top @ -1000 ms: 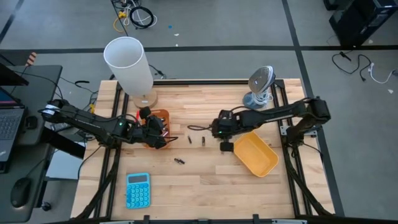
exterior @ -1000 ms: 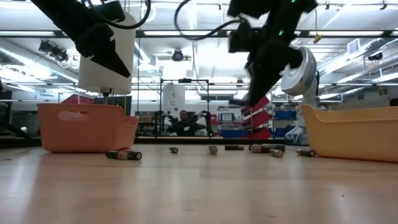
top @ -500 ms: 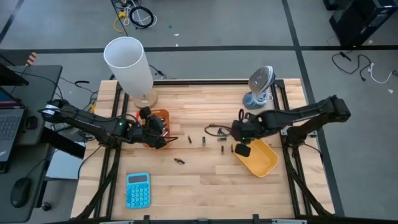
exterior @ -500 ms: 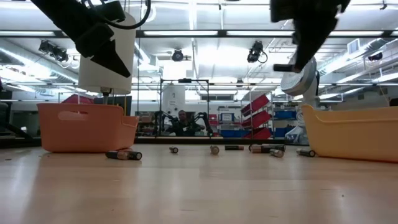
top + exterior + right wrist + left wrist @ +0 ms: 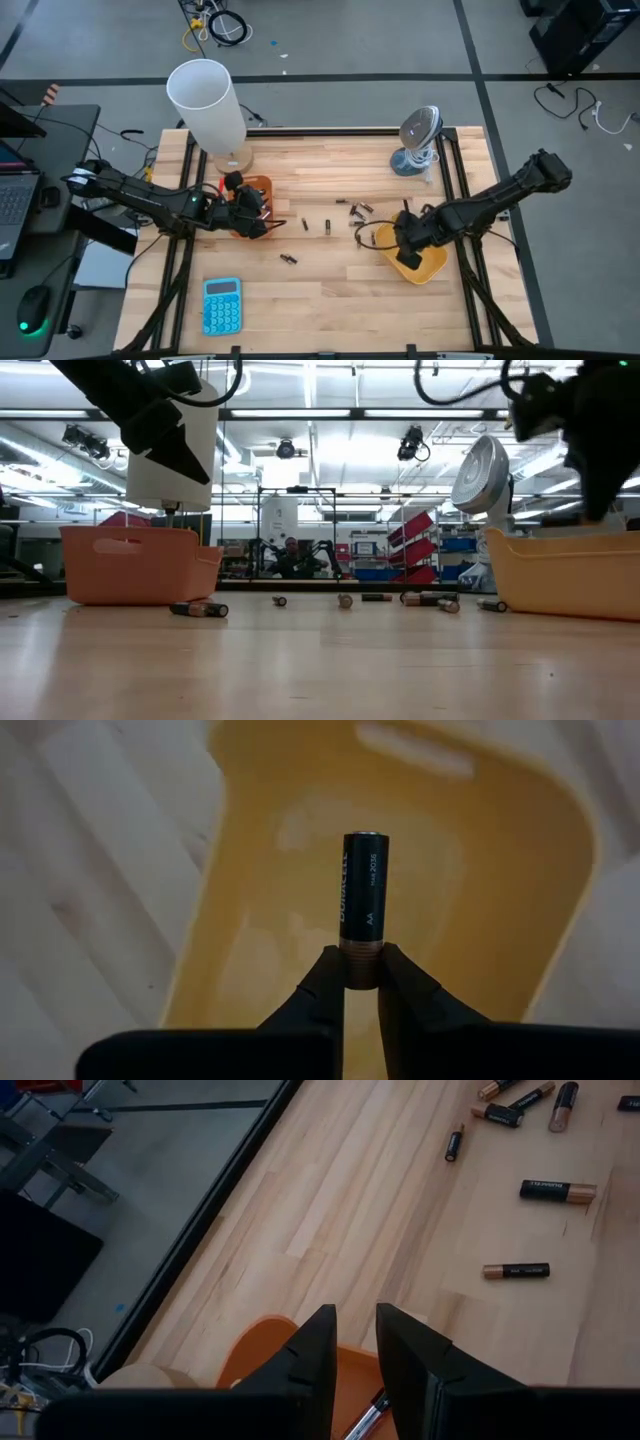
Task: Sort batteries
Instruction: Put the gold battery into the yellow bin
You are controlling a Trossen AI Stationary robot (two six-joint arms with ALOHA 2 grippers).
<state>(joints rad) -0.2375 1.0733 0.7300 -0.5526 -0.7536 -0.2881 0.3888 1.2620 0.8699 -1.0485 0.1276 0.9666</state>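
Several small batteries lie on their sides on the wooden table: a pair [image 5: 316, 225] mid-table, one [image 5: 288, 259] nearer, and a cluster [image 5: 356, 210] toward the far right. The left wrist view also shows them [image 5: 557, 1190]. My right gripper [image 5: 408, 250] hangs over the yellow tray [image 5: 428, 262], shut on a black AA battery [image 5: 362, 880]. My left gripper [image 5: 262, 215] hovers over the orange tray [image 5: 256, 188], its fingers [image 5: 318, 1350] a narrow gap apart with nothing between them. A silvery thing [image 5: 366, 1414] lies in the orange tray below it. My right gripper pinches the battery's copper-coloured end [image 5: 361, 966] between its two fingertips. The fingers point down into the yellow tray. The black body sticks out past the tips in line with the fingers. The battery is lifted clear above the tray's floor [image 5: 290, 950].
A tall white cylinder [image 5: 208, 105] stands at the far left by the orange tray. A small grey fan [image 5: 418, 135] stands at the far right. A blue calculator [image 5: 221, 304] lies near the front edge. In the low view, batteries [image 5: 200, 609] lie between the two trays.
My right gripper has moved from the batteries at mid-table toward the right and near edge, carrying the battery, and now hangs over the yellow tray. The left arm has kept still.
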